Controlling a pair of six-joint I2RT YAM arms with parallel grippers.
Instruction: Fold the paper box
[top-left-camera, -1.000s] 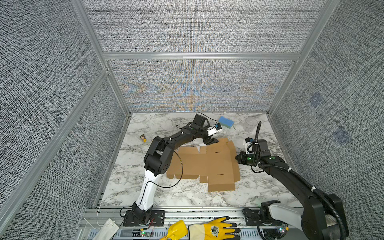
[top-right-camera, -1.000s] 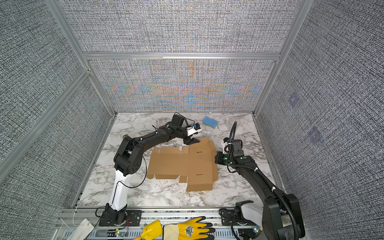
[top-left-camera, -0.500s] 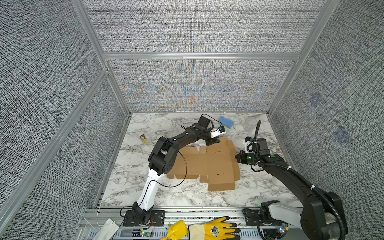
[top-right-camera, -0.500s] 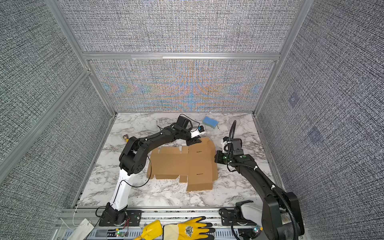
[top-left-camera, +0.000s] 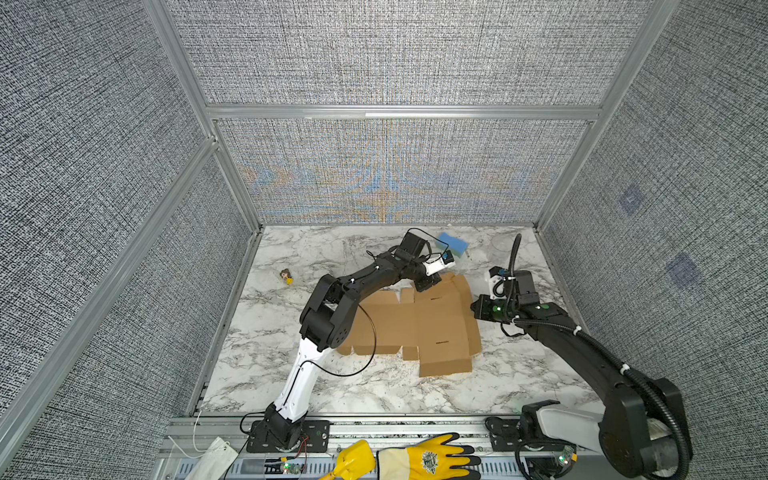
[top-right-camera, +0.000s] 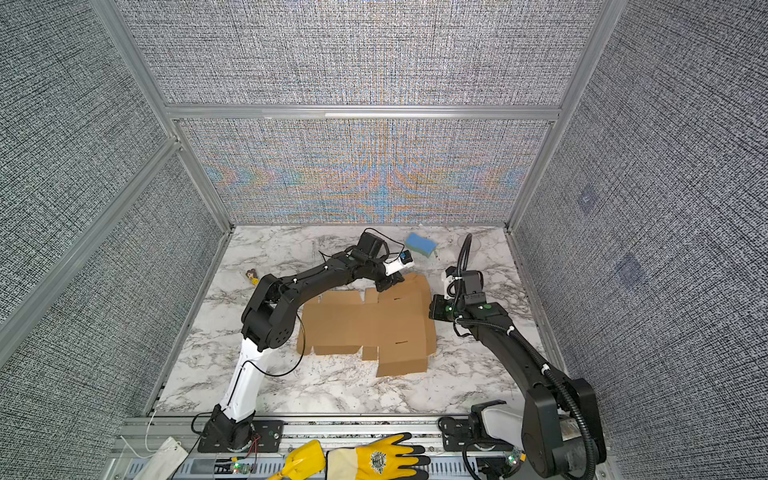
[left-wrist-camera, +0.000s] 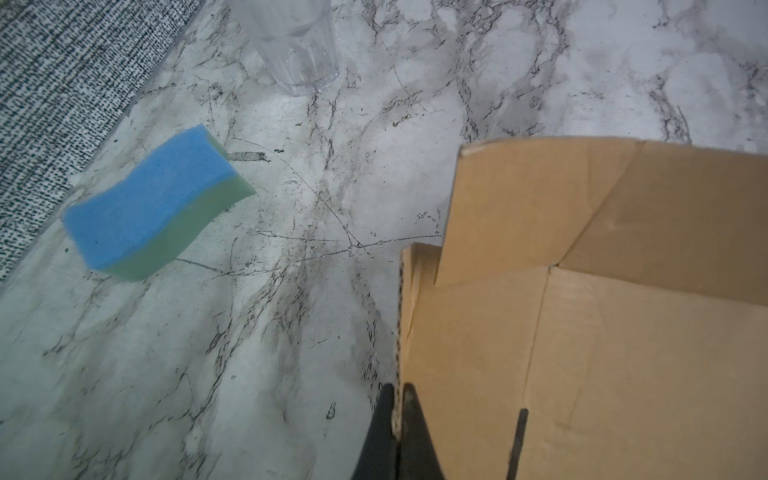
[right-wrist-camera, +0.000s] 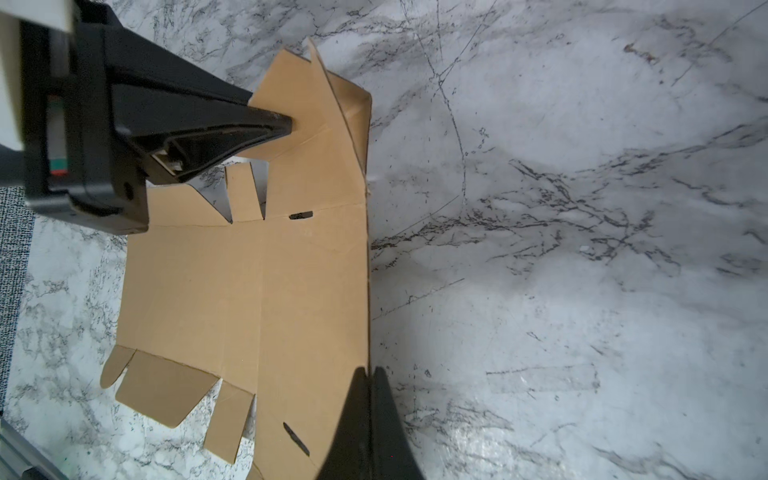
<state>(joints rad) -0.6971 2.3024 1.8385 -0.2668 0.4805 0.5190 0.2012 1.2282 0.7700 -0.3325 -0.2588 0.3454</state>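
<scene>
Meanwhile, the paper box lies almost flat in the middle of the table, with its far flap tilted up. The left gripper has its jaws pinching the sheet's edge at 1 o'clock, and the right gripper pinches the 3 o'clock edge. The corrugated board looks light and stiff and should bend only along its creases, so edge holds beside a crease seem best.

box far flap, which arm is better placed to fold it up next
Left, probably. The left end effector is shut on the box at its far flap, already partly raised; the right end effector pinches the side edge, likely steadying it.
</scene>
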